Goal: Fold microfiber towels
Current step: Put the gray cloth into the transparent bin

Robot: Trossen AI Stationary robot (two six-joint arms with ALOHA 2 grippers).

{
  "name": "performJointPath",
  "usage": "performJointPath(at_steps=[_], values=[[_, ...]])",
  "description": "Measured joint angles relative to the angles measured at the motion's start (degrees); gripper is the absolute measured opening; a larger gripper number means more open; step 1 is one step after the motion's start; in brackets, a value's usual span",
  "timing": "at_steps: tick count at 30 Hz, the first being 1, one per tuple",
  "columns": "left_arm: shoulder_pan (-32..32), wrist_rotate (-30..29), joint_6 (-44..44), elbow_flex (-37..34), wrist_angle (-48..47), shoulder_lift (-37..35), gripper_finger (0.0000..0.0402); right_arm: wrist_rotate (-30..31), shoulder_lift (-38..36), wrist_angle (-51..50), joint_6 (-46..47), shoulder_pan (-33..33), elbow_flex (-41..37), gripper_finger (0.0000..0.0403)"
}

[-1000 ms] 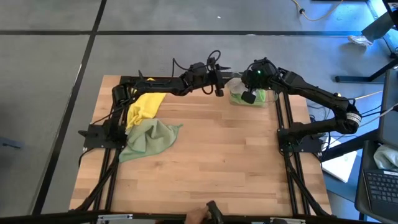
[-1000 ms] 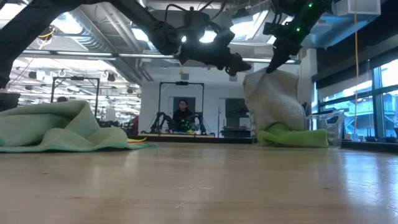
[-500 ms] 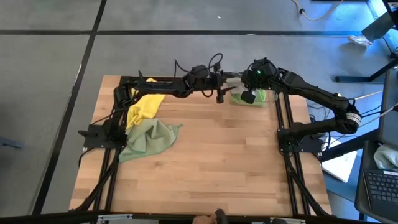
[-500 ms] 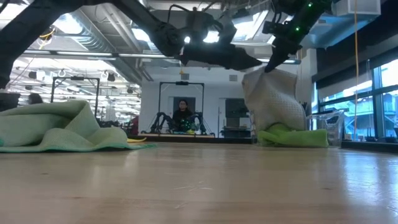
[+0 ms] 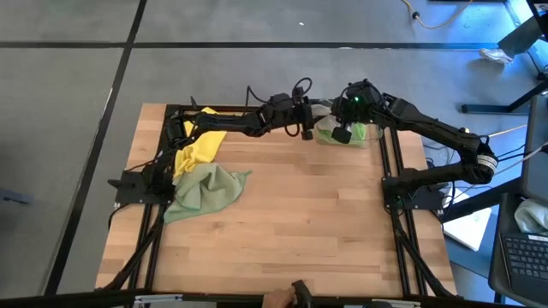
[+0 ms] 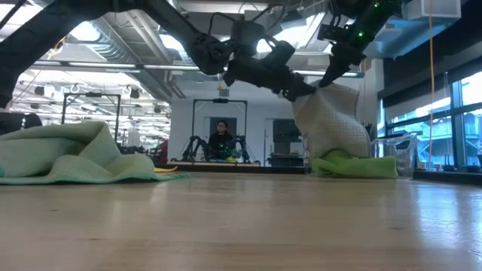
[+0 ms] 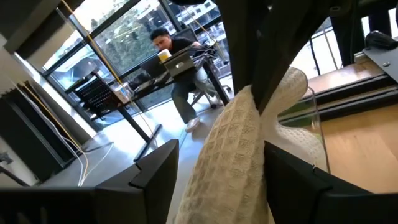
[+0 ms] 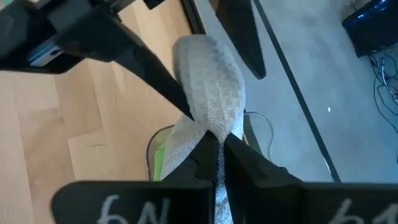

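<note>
A grey-beige towel [image 6: 331, 124] hangs from my shut right gripper [image 6: 329, 79] over the clear bin [image 5: 324, 137] at the table's far right. A bright green towel [image 6: 361, 167] lies under it in the bin. My left gripper [image 7: 221, 149] reaches level from the table's left. It is open, one finger on each side of the grey-beige towel's [image 7: 233, 137] raised top. A yellow towel [image 5: 199, 145] and a pale olive-green towel [image 5: 205, 190] lie crumpled at the table's left. My right gripper pinches a gathered bunch near the grey-beige towel's top [image 8: 208, 127] between its two fingers, slanting down from the right. A rounded fold [image 8: 211, 74] bulges past the fingertips. The rest hangs slack, with its lower end [image 6: 340, 154] on the bright green towel. My left gripper: I cannot tell whether its fingers [image 8: 158, 74] touch the towel.
Black frame rails [image 5: 394, 197] run along both table sides under the arm bases. The wooden middle and near part of the table [image 5: 300, 231] is bare. A person's hand [image 5: 276, 299] shows at the near edge. People sit in the room beyond the table.
My left gripper has gone toward the table's right edge and a little down, up to the hanging grey-beige towel. Its open fingers now stand on either side of the towel's top. The towel stays hanging.
</note>
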Motion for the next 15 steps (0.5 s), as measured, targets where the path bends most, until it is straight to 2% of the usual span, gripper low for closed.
performJointPath(at_steps=[15], values=[[1.8,0.5,0.1,0.0,-2.3,0.0,0.0207,-1.2,0.0,-1.9,-1.5,0.0,0.0,0.0019]])
